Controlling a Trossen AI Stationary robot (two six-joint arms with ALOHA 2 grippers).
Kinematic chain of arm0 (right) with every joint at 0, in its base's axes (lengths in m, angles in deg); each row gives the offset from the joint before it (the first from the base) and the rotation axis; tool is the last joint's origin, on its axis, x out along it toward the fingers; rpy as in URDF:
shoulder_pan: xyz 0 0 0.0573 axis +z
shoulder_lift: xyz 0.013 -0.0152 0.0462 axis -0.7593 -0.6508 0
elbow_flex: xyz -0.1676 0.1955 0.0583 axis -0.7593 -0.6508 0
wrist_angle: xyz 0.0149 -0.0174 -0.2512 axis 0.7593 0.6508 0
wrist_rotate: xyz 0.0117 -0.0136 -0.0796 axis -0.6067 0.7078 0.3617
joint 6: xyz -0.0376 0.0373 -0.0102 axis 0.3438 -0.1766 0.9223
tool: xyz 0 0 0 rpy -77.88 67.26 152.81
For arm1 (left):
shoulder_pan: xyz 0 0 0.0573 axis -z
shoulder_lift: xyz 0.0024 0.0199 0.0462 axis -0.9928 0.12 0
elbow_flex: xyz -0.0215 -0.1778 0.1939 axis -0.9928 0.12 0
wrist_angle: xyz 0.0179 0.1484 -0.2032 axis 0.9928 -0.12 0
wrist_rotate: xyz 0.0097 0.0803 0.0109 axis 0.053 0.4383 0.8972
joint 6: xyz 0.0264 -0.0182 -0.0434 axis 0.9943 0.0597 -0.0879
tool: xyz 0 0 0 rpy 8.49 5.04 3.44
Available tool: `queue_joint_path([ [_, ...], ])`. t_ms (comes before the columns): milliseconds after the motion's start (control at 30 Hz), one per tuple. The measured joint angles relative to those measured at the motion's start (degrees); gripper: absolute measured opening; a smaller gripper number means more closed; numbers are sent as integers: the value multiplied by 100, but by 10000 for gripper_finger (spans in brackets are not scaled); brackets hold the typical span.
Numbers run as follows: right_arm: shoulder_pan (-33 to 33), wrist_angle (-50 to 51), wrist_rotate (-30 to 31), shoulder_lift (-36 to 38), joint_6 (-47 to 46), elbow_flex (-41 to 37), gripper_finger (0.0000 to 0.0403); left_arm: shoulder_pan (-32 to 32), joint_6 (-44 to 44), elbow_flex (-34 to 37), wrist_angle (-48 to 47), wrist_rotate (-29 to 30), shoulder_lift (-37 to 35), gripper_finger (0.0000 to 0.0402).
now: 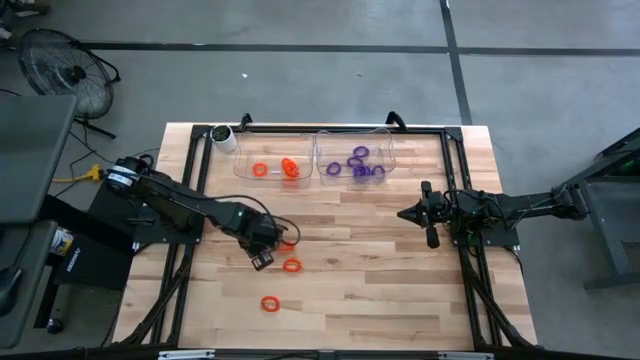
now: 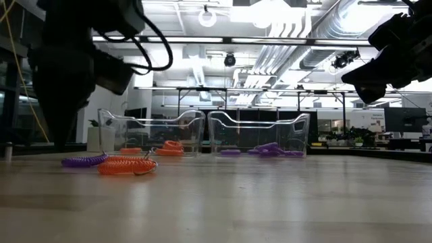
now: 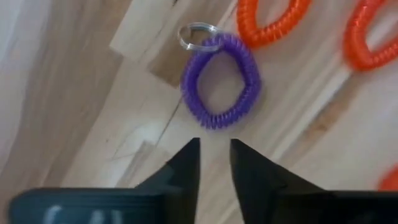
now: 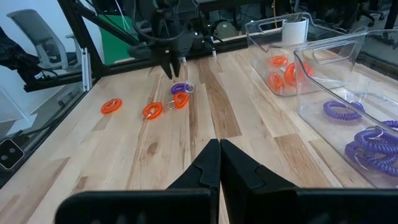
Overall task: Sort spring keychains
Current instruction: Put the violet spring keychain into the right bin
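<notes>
A purple spring keychain (image 3: 244, 93) with a metal ring (image 3: 194, 35) lies flat on the wooden table, next to orange keychains (image 3: 273, 28). My left gripper (image 3: 215, 146) hovers just short of it, pointing down, its fingers a narrow gap apart and touching nothing. In the right wrist view the purple keychain (image 4: 180, 88) lies below the left gripper (image 4: 172, 71), with three orange keychains (image 4: 152, 111) near it. My right gripper (image 4: 219, 146) is shut and waits above the table's right side (image 1: 412, 213).
Two clear bins stand at the far edge: one (image 1: 243, 160) holds orange keychains, the other (image 1: 390, 152) holds purple ones. A white cup (image 1: 225, 137) stands left of them. Loose orange keychains (image 1: 292, 265) (image 1: 270, 303) lie near the left gripper (image 1: 262, 258).
</notes>
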Motion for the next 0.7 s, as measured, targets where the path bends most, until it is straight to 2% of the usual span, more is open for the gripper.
queue_joint_path([
  [167, -1, -1, -1, 0, 0, 0, 0, -15, -44, 210, 267, 321, 4, 151],
  [300, 1, 0, -1, 0, 0, 0, 0, -17, -66, 206, 296, 599, 4, 183],
  [700, 1, 0, 1, -1, 0, 0, 0, -159, 1, 201, 602, 711, 276, 190],
])
